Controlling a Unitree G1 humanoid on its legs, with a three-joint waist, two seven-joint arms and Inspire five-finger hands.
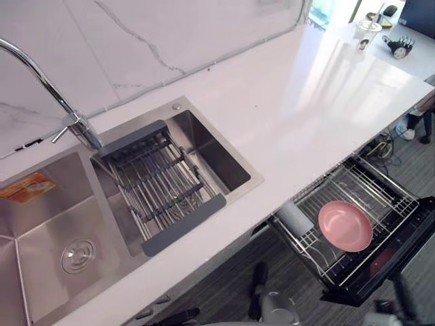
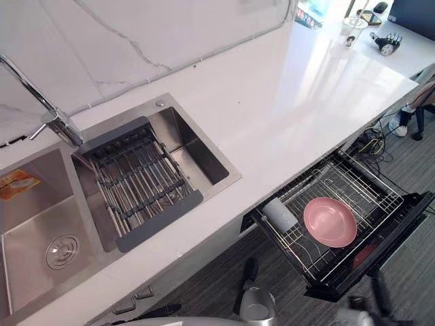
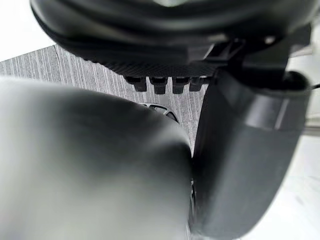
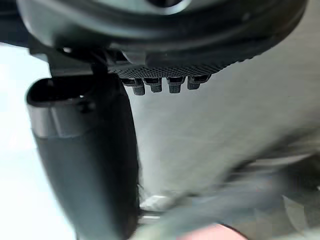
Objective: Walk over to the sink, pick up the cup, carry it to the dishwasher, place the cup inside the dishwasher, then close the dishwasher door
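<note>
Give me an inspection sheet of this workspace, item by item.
Surface: white countertop with a double sink; a drain rack spans the right basin.
Job's things: cup lies in the open dishwasher rack beside a pink plate; door not yet closed.
Clutter: clear cup and small wheeled object at the counter's far end.
Robot hands: left robot hand and right robot hand relaxed, holding nothing.
Cables: loose cables on the floor by the dishwasher.
Surroundings: marbled wall; a person's shoe.
</note>
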